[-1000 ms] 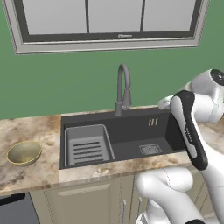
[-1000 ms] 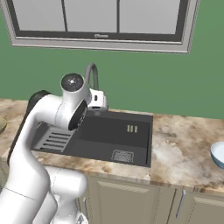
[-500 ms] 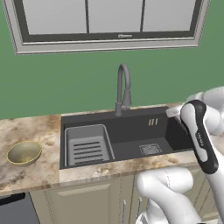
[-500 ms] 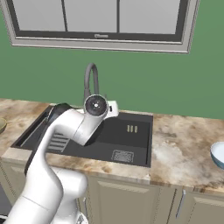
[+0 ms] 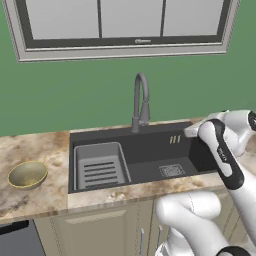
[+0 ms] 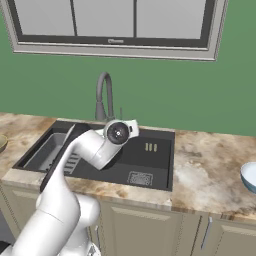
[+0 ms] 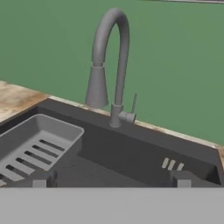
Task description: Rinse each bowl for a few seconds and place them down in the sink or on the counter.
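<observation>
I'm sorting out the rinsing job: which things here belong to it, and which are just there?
Belong to the job:
olive-gold bowl
pale blue bowl
sink
faucet
counter
gripper, holding nothing

Just there:
grey ribbed rack insert
window
tan cabinet doors

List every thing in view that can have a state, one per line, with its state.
olive-gold bowl: upright on the counter left of the sink, empty, untouched.
pale blue bowl: upright on the counter right of the sink, cut by the picture edge.
sink: no bowl in it, rack insert at its left end.
faucet: no water seen running.
gripper: open, nothing between the fingertips.
</observation>
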